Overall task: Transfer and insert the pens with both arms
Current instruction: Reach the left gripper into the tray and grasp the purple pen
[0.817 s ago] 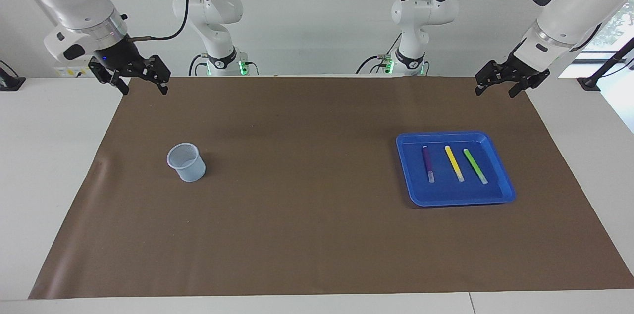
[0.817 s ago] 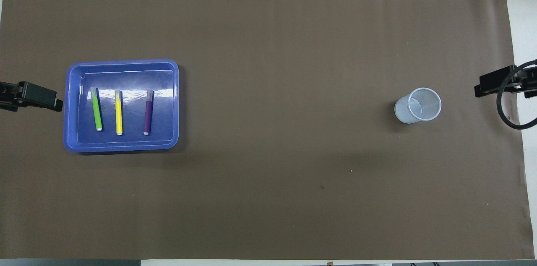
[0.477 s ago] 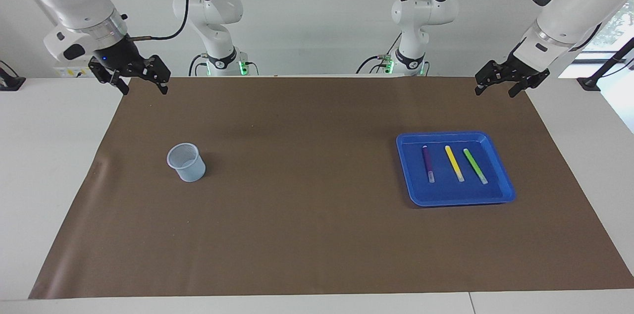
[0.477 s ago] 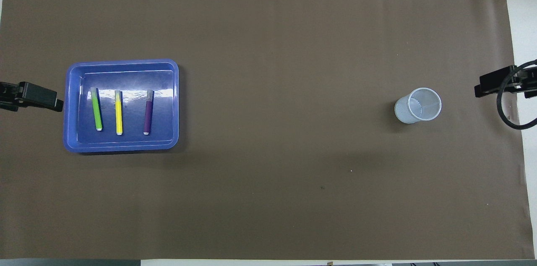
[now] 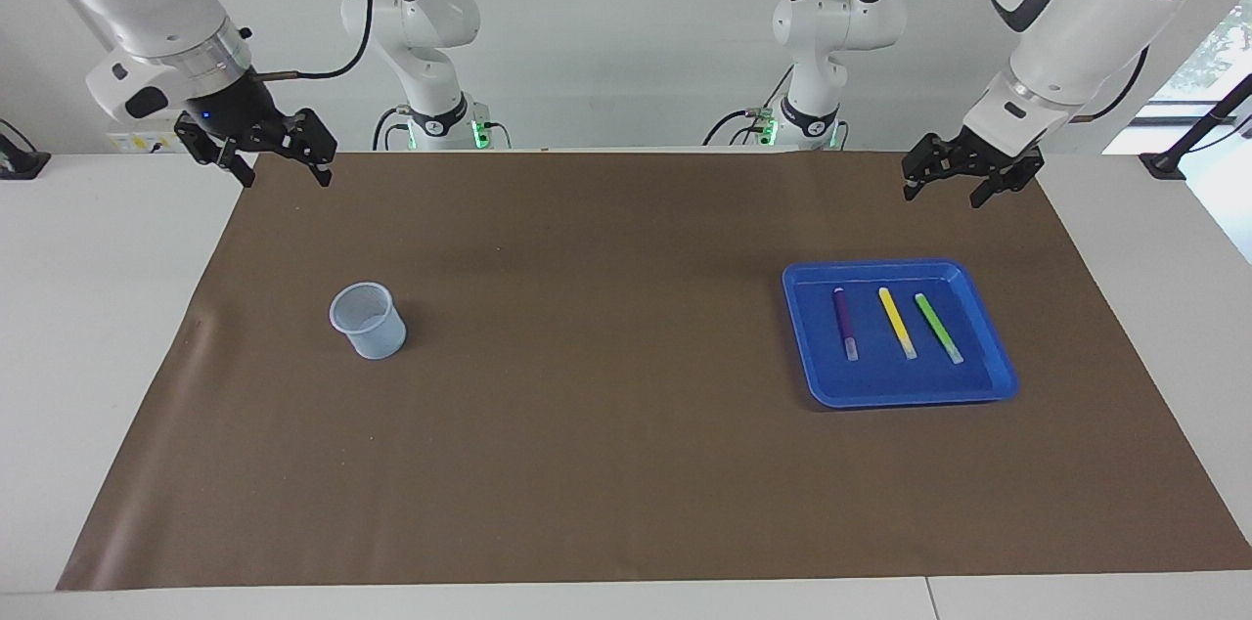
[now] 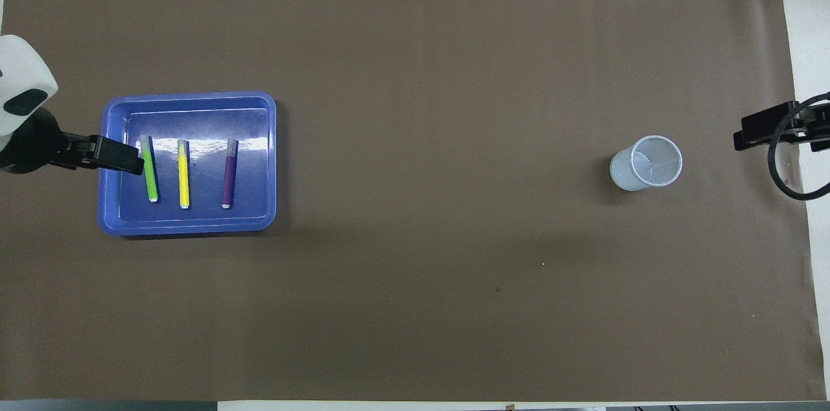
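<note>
Brown paper covers most of the white table [image 5: 59,327], w/ white wall and two smaller arms w/ green lights at the robots' end.

Left gripper [image 5: 954,182] hangs in the air, fingers spread apart, nothing between them. It's over the brown paper [image 5: 606,464] about midway between the robots' edge and the far edge, toward the left arm's end of the table. From the overhead cam its dark tip [image 6: 117,157] overlaps the blue tray's rim right beside the green pen, but the facing cam shows it well up and clear of the tray, not touching anything.

Blue tray [image 5: 988,383] sits flat on the paper under and about as far from the robots as that gripper. Three pens lie in it side by side, apart from each other, whitish ends pointing away from the robots: green pen [image 5: 938,327] closest to the left arm's end, yellow pen [image 5: 896,322] in the middle, purple pen [image 5: 844,321] toward the table's center.

Right gripper [image 5: 282,168] waits over the middle of the paper's edge at the right arm's end, fingers apart too, empty. Pale mesh cup [image 5: 368,319] stands upright on the paper, about as far from the robots as that gripper, well apart from the tray.
</note>
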Controlling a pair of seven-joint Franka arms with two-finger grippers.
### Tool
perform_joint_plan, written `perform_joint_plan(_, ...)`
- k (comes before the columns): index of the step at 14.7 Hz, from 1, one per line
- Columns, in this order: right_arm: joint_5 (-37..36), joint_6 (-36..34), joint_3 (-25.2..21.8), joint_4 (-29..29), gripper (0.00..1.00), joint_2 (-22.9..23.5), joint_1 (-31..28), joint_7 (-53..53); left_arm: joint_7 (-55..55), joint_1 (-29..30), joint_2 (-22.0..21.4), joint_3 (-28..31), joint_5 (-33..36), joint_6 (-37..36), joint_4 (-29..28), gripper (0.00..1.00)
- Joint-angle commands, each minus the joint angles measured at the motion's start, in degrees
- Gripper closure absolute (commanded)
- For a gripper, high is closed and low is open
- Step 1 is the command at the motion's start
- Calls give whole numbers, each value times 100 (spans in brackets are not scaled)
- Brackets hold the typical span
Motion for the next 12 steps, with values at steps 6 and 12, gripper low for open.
perform_joint_plan(6,306,53,36,-175,0,-120,-39,-71,-260,-185,659,34,-18,2338,-1148,0)
perform_joint_plan(12,315,9,97,-342,0,-207,101,-115,-251,-483,995,43,43,3693,-2044,0)
